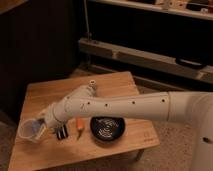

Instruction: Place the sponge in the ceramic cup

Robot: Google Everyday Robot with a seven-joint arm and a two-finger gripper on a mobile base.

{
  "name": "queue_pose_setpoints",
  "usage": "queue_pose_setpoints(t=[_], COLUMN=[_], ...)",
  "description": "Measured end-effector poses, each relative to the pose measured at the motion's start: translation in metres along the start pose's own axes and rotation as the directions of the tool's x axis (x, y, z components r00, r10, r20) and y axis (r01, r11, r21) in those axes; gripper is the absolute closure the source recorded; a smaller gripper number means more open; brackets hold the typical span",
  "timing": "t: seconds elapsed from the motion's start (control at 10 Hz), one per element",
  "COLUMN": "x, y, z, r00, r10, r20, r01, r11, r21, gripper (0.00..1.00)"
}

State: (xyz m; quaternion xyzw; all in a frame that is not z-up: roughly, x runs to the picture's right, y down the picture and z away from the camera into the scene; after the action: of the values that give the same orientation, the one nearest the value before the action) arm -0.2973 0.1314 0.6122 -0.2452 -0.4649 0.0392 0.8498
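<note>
The pale ceramic cup point(27, 132) stands near the front left of the wooden table point(120, 85). My white arm reaches across from the right, and the gripper point(42, 128) is right at the cup's rim on its right side. A blue-grey sponge point(36, 125) shows at the gripper's tip, over the cup's mouth, and the gripper is shut on it. I cannot tell how far the sponge sits inside the cup.
A black ridged block point(61, 132) lies just right of the gripper. Beside it is a small orange object point(79, 129), then a wide black bowl point(106, 128). A small bottle point(92, 86) stands behind the arm. Dark shelving fills the background.
</note>
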Motion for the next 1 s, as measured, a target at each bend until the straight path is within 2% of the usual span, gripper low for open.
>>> queue_pose_setpoints(t=[0.1,0.3,0.5,0.7,1.0], x=[-0.01,-0.033,-0.05,-0.064,-0.071], y=[-0.009,-0.024,-0.031,-0.026,-0.019], z=[0.008,0.037,0.057,0.071,0.089], r00=[1.0,0.997,0.994,0.99,0.985], r10=[0.0,-0.011,-0.025,-0.034,-0.025], r20=[0.031,0.076,0.108,0.133,0.171], r01=[0.0,0.012,0.029,0.043,0.042], r11=[1.0,1.0,0.999,0.997,0.994], r21=[0.001,-0.017,-0.036,-0.061,-0.096], gripper=[0.86,0.86,0.86,0.86,0.86])
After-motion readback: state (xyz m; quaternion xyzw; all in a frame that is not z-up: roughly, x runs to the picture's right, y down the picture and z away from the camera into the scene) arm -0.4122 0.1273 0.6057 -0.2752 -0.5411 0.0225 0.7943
